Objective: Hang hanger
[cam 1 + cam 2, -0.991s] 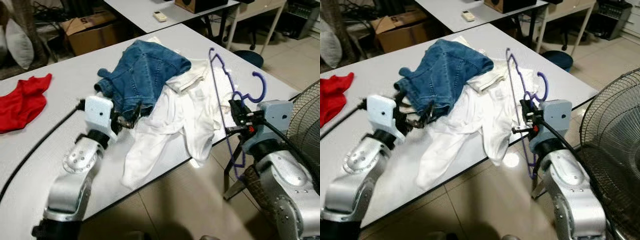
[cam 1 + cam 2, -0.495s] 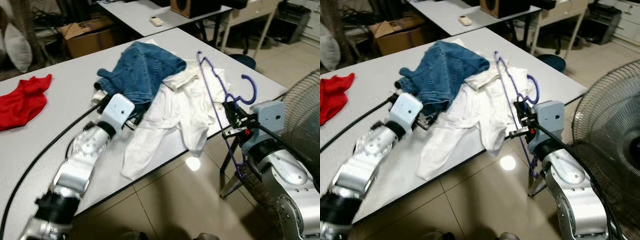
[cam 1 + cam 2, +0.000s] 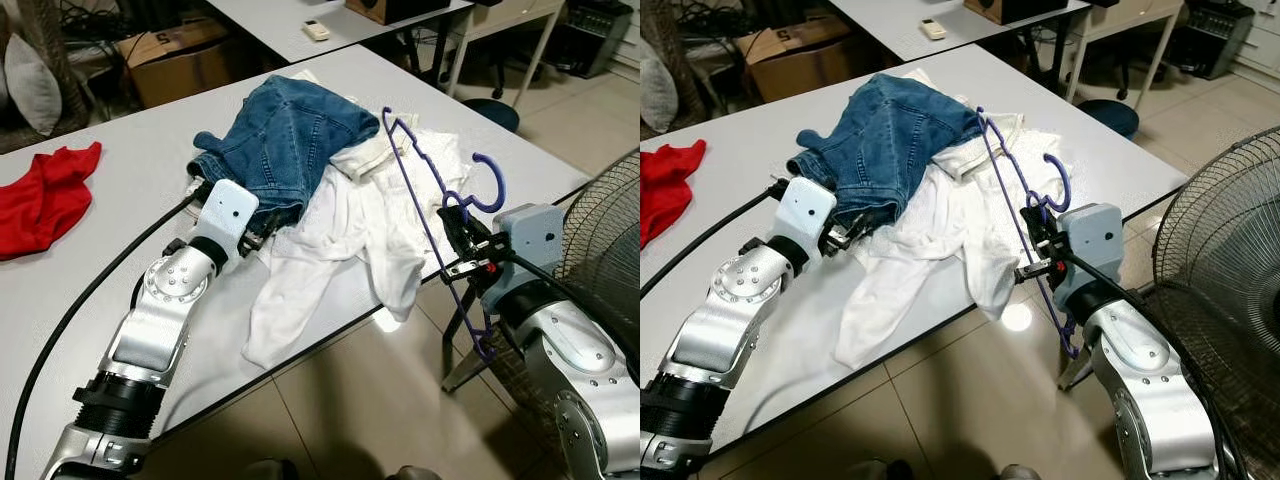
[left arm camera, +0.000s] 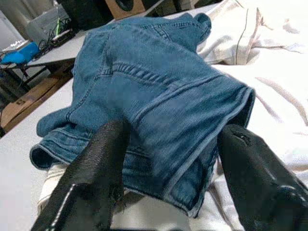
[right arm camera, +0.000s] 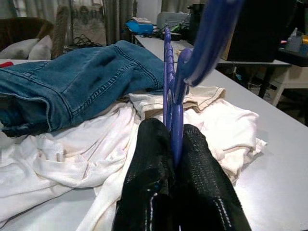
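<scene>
Across the middle of the head views runs a pale grey worktop heaped with clothes: a pair of blue jeans lies bunched toward the upper centre, partly on top of a white garment that spreads to the right and droops over the near edge of the worktop. At the centre right of the frame, off the edge of the worktop, the right gripper has its fingers pressed tight together on the purple hanger; in the right wrist view the two black fingers pinch the plastic between them just below the hook. The hanger stands tilted in the air, its hook curling up beside the gripper and one long arm slanting up and left over the white garment, the other end reaching down toward the floor. At the centre left, the left gripper lies low on the worktop at the near hem of the jeans; the left wrist view shows its fingers spread wide with the denim fold between them, though whether they touch it cannot be told. A red cloth lies at the far left of the worktop, and a wire fan stands at the right edge.
</scene>
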Robot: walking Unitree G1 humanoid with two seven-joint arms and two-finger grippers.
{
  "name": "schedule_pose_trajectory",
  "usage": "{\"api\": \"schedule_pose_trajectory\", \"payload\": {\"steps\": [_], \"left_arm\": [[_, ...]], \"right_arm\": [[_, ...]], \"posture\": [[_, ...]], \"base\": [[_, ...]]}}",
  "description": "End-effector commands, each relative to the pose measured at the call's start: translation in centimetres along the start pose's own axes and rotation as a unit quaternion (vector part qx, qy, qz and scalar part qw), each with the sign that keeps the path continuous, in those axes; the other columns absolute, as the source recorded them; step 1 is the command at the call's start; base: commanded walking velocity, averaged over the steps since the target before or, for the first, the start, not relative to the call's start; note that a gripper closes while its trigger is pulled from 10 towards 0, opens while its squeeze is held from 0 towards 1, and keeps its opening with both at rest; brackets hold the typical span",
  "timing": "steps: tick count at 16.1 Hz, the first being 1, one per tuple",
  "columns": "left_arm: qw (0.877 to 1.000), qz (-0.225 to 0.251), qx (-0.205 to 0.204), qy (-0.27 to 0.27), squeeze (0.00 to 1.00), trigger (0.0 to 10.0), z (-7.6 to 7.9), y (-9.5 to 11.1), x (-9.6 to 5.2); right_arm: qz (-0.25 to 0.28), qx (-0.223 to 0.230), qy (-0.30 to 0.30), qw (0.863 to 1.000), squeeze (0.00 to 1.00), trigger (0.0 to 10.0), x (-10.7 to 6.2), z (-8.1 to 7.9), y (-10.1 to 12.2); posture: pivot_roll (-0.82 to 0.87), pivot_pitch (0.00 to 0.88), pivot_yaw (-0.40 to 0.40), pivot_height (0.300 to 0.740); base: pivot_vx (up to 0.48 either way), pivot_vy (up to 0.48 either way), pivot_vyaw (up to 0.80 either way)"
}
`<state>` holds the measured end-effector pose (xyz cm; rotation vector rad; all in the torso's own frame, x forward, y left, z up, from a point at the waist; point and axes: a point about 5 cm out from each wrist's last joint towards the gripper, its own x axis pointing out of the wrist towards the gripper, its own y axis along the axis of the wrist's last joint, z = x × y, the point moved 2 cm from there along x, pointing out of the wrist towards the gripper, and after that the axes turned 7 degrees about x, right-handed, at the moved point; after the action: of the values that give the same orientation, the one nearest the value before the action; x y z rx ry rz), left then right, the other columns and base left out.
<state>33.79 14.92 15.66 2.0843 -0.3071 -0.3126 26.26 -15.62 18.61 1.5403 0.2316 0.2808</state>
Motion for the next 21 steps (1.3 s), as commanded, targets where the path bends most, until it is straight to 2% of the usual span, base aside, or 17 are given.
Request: {"api": "schedule_pose_trajectory", "payload": {"steps": [1,4,13,16,18,21], "left_arm": [[1.000,0.006,0.011,0.007,0.00,0.0,-0.6,0.4,0.3],[0.999,0.005,0.033,0.002,0.00,0.0,-0.5,0.3,0.5],[0.999,0.017,0.021,0.019,0.00,0.0,-1.0,0.7,0.5],[1.000,0.024,0.009,0.011,0.00,0.0,-1.2,1.0,0.5],[0.999,0.029,-0.008,0.023,0.00,0.0,-2.3,1.2,0.5],[0.998,0.038,-0.030,0.033,0.00,0.0,-3.1,1.6,0.5]], "right_arm": [[0.004,-0.010,0.004,1.000,0.00,10.0,-0.1,-0.2,0.1],[0.004,-0.014,0.006,1.000,0.00,10.0,-0.2,-0.2,0.2],[0.006,-0.020,0.019,1.000,0.00,10.0,-0.1,-0.4,0.2],[0.007,-0.020,0.023,1.000,0.00,10.0,-0.1,-0.4,0.3],[0.009,-0.021,0.024,0.999,0.00,10.0,0.0,-0.3,0.4],[0.010,-0.022,0.025,0.999,0.00,10.0,0.1,-0.4,0.4]], "posture": [[-0.20,0.070,0.091,0.740],[-0.21,0.065,0.089,0.740],[-0.21,0.045,0.077,0.740],[-0.22,0.040,0.073,0.740],[-0.22,0.036,0.073,0.740],[-0.21,0.033,0.073,0.740]], "base": [[0.000,0.000,0.00],[0.000,0.000,0.00],[0.000,0.000,0.00],[0.000,0.000,0.00],[0.000,0.000,0.00],[0.000,0.000,0.00]]}}
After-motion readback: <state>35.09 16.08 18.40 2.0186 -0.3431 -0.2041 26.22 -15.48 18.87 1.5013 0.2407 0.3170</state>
